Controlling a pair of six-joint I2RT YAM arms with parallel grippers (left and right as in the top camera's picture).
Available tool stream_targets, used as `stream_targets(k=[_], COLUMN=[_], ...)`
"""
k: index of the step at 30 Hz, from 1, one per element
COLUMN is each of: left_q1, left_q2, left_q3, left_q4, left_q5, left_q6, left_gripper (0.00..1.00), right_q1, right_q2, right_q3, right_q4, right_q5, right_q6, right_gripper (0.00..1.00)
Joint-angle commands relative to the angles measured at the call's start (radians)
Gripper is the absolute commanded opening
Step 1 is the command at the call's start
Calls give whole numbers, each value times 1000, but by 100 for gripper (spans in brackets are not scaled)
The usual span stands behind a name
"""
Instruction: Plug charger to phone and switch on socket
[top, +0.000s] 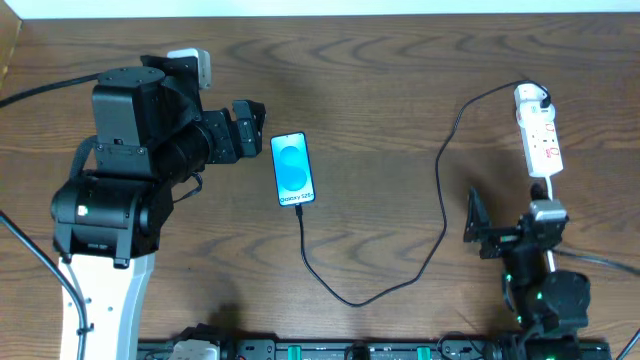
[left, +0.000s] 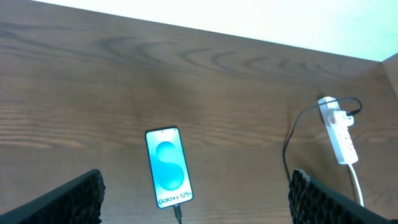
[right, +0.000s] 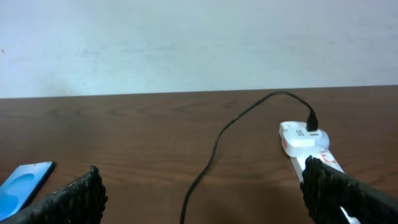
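The phone (top: 293, 169) lies flat mid-table, its blue screen lit with "Galaxy" text; it also shows in the left wrist view (left: 168, 167) and at the left edge of the right wrist view (right: 22, 184). The charger cable (top: 440, 215) has its tip in the phone's bottom edge and its white plug in the socket (top: 538, 131) at the far right; the socket also shows in the wrist views (left: 339, 132) (right: 305, 142). My left gripper (top: 250, 128) is open and empty, left of the phone. My right gripper (top: 478, 225) is open and empty, near the socket's front end.
The socket's white lead (top: 551, 188) runs toward the right arm's base. The cable loops over the table's middle (top: 350, 298). A pale wall (right: 186, 43) rises behind the table's far edge. Equipment boxes line the front edge (top: 350, 350).
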Motion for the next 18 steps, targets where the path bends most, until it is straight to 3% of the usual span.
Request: stream_targets(k=[1,18], left_q1=[4,4], left_q2=[-2,-2], left_q3=[8,8], left_q4=[-2,-2], left_q5=[-10,-10], left_q6=[2,2], left_gripper=[94,94], right_q1=[-8,-8], right_q2=[-77,-149], right_q3=[-57,-127], right_q4=[6,-28], right_q5=[17,13], right_q6=[-11,-12], right_gripper=[99,99])
